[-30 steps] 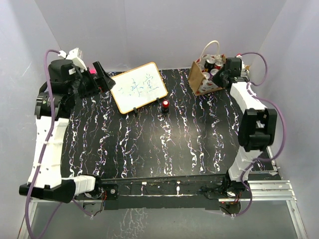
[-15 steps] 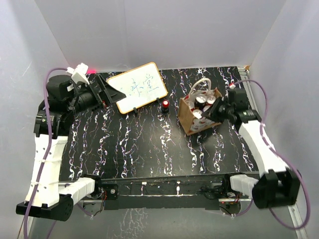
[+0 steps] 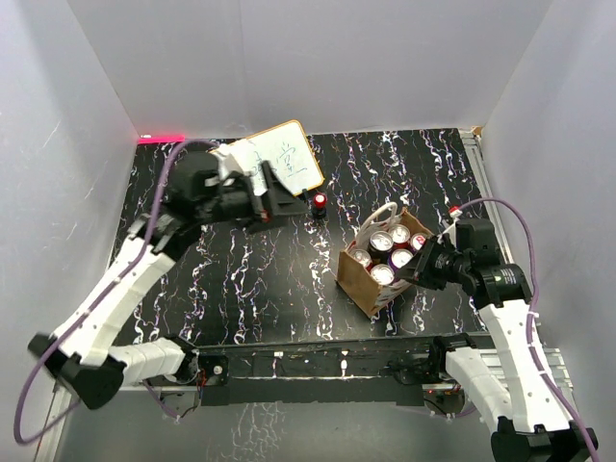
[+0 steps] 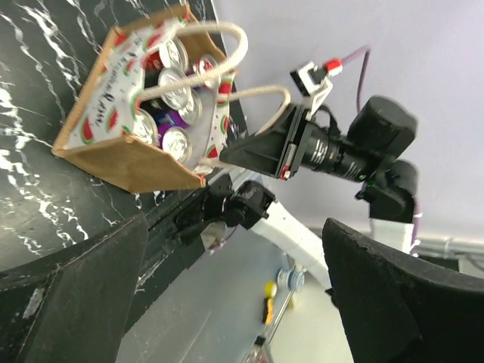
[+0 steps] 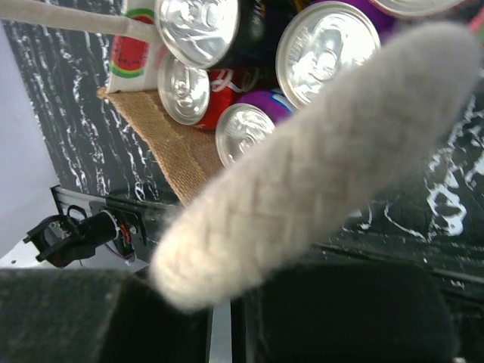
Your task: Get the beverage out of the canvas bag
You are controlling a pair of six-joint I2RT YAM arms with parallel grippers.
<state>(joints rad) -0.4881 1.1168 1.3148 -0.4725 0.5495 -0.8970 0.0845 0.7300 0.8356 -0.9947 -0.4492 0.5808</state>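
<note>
from above, the right gripper (image 3: pixel 423 266) sits at the right edge of the canvas bag (image 3: pixel 356 284); how far it is open cannot be told here. the left gripper (image 3: pixel 279 204) hangs well apart from the bag, above the black, white-veined table (image 3: pixel 250 279) near a whiteboard (image 3: pixel 294 154). the boxy brown bag stands upright at the front right, mouth up. its long axis slants from near-left to far-right, and silver-topped cans (image 3: pixel 382 242) are packed inside.

the left wrist view shows that arm's dark fingers (image 4: pixel 83 295) spread wide, holding nothing. the bag's pale lining carries watermelon slices.

in the right wrist view a thick, braided white cord handle (image 5: pixel 318 159) runs down into the narrow slit between almost closed fingers (image 5: pixel 340 310), beside coarse brown weave.
</note>
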